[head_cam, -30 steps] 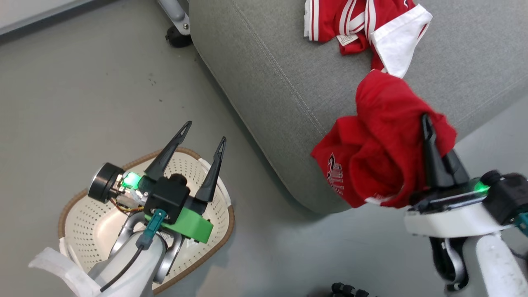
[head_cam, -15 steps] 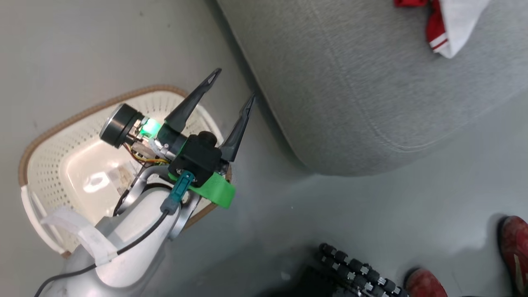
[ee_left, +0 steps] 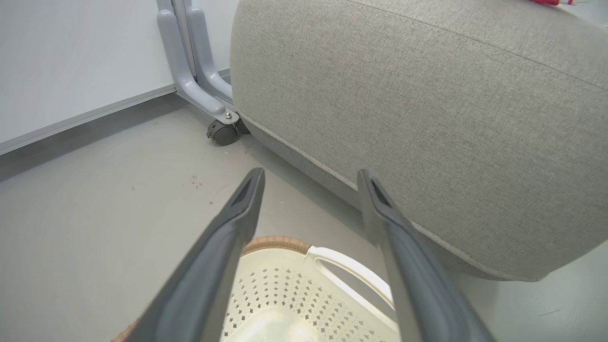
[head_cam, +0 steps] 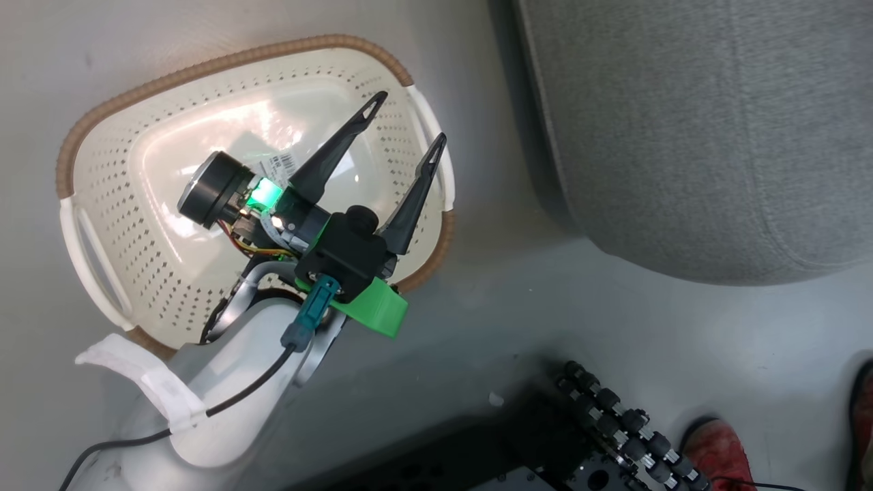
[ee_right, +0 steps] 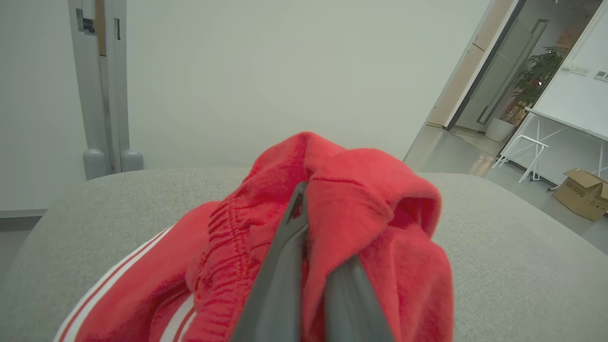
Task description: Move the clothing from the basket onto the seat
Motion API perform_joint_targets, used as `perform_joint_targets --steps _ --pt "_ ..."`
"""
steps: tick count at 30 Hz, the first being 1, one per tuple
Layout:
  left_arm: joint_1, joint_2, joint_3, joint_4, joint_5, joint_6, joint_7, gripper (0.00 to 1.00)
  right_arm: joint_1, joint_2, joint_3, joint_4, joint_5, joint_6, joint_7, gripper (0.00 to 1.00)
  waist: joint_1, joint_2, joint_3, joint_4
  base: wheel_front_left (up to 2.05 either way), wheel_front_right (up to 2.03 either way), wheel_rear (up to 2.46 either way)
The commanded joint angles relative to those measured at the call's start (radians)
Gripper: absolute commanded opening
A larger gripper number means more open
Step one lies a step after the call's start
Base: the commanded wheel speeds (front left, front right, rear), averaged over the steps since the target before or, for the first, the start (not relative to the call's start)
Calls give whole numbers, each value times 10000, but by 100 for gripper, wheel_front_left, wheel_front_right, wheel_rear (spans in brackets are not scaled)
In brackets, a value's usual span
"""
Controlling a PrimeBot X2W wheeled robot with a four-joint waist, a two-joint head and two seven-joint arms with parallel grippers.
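My left fingers stood spread wide, holding nothing, above the off-white basket on the floor. The grey seat was just beside the basket. My right fingers were pinched tight on a fold of the plain red garment. The white stripes of the second garment showed below it. The seat stretched beyond, toward a pale wall.

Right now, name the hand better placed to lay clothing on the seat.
Right. The right hand is shut on the red garment, over the seat. The left hand hangs open over the basket, beside the seat, gripping nothing.
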Motion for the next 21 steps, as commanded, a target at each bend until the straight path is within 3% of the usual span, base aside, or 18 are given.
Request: perform_joint_targets --steps 1,2,7,12,17,21 --pt "-5 2 50 -29 -75 31 0 100 259 130 0 156 -228 -14 -27 61 -2 -1 418 396 0 0 0" --pt "27 40 69 -56 -105 54 15 100 320 243 32 193 -346 -14 -27 100 -2 -1 398 351 0 0 0" --pt "195 282 193 -169 -113 235 52 100 959 1251 -602 -107 -781 -14 -27 100 -2 -1 102 38 0 0 0" --pt "492 254 239 34 -431 279 -67 100 2336 2289 -386 -1077 -1620 -14 -27 100 -2 -1 -641 -151 0 0 0" --pt "844 -59 509 405 -1088 309 -580 100 3910 3198 503 -2003 -2299 -14 -27 100 -2 -1 -1730 40 0 0 0" --pt "1316 -452 828 849 -1625 400 -906 100 5132 3567 2061 -2409 -2863 -14 -27 100 -2 -1 -2843 494 0 0 0"
